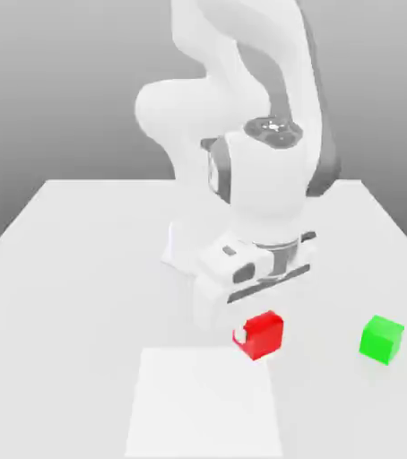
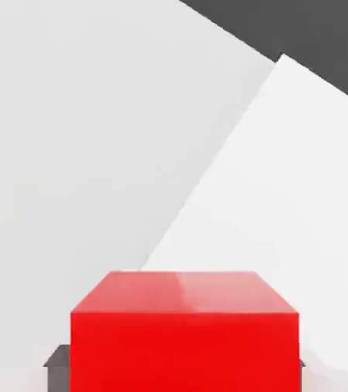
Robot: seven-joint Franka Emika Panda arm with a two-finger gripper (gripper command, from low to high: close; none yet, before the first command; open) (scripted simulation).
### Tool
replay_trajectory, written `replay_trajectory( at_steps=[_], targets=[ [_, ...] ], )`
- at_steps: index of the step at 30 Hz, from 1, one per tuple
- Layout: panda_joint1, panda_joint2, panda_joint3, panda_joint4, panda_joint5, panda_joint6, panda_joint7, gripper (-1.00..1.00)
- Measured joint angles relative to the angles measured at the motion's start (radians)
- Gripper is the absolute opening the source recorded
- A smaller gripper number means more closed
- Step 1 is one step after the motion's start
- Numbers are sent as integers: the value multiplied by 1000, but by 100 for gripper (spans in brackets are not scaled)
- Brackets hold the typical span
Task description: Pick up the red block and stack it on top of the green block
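Exterior view — tool [image 1: 259, 333] grips the red block [image 1: 263, 335] — no container.Exterior view — the tool [image 1: 259, 333] grips the red block [image 1: 264, 337].

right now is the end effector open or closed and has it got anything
End effector: closed on the red block, a finger on each side of it.

White arm arched overhead, tool [image 1: 259, 333] pointing down, apparently slightly tilted.
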Motion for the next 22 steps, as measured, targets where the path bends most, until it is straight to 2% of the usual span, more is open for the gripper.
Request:
replay_trajectory(
  at_steps=[13,18,19,22],
  targets=[
    [316,-6,107,98,8,-104,-566,-100],
    [340,145,77,111,-64,31,-550,-100],
    [346,178,66,113,-82,61,-537,100],
    [346,178,66,113,-82,61,-537,100]
  ],
)
